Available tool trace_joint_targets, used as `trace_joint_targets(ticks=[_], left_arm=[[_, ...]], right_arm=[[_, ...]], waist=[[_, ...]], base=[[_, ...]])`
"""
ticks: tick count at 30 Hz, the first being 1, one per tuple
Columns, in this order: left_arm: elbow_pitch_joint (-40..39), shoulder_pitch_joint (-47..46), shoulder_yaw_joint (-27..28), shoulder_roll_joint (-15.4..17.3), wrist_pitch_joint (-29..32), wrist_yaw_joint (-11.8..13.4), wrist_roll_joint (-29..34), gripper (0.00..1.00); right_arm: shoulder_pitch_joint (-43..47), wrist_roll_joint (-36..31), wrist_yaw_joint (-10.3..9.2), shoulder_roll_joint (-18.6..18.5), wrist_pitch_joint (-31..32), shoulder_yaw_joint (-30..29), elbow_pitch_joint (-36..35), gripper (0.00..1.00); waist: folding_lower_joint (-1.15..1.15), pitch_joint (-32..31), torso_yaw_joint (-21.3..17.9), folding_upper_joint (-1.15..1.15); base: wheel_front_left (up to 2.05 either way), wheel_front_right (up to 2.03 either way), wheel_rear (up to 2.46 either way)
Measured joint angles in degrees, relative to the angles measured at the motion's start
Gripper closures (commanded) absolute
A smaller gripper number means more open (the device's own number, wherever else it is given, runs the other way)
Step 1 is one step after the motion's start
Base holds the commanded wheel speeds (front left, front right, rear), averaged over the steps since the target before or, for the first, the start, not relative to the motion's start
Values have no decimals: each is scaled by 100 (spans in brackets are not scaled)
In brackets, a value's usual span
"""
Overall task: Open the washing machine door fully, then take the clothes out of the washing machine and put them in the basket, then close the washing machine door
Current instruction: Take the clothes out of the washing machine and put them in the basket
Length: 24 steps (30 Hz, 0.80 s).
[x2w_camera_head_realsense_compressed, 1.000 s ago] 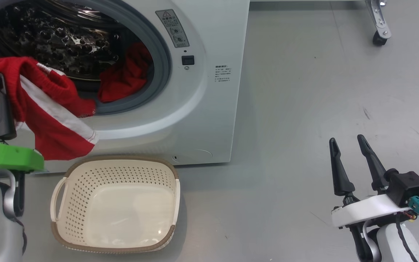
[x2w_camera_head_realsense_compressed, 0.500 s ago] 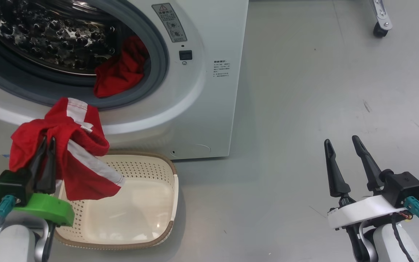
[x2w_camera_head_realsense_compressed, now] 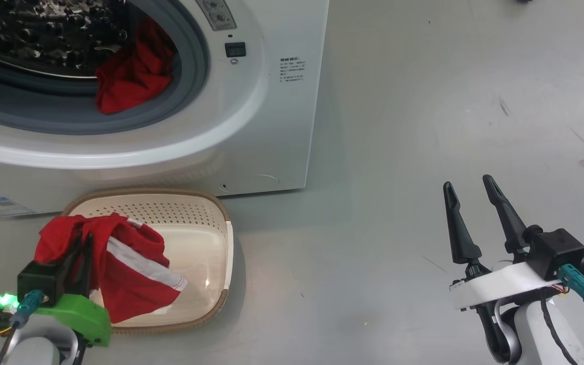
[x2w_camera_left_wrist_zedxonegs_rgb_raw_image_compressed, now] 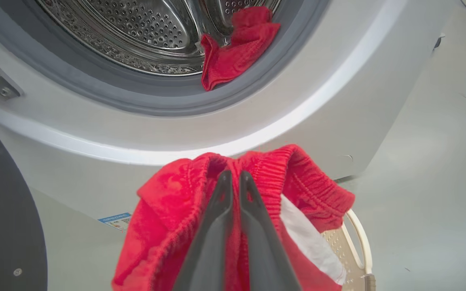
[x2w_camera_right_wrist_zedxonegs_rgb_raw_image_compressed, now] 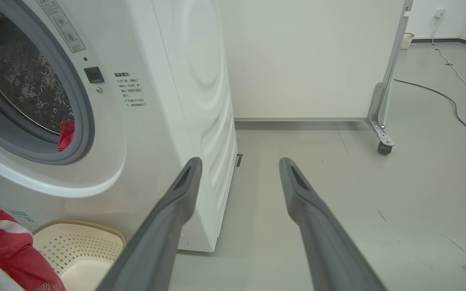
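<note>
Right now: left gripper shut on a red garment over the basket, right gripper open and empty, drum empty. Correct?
One error: the drum is not empty. The left wrist view shows a second red garment lying inside it against the gasket. The rest holds: left gripper shut on the held red garment over the basket, right gripper open and empty.

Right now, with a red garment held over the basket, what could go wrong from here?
1. The left gripper is shut on the held garment above the left side of the basket; released here, part may drape over its rim or spill onto the floor.
2. A second garment lies at the drum's mouth against the grey gasket; closing the door early could pinch it.
</note>
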Motion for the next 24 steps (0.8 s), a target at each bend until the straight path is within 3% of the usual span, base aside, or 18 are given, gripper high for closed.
trace_joint_targets(ticks=[9,24], left_arm=[[611,-160,-129,51,234,-25,129,100],[1550,-977,-85,461,523,-24,303,100]], right_arm=[[-238,-60,0,2,0,151,-121,0],[-681,-78,1,47,0,363,-257,0]], waist=[[0,568,-252,0],[0,1557,-907,0]], base=[[0,0,0],[0,0,0]])
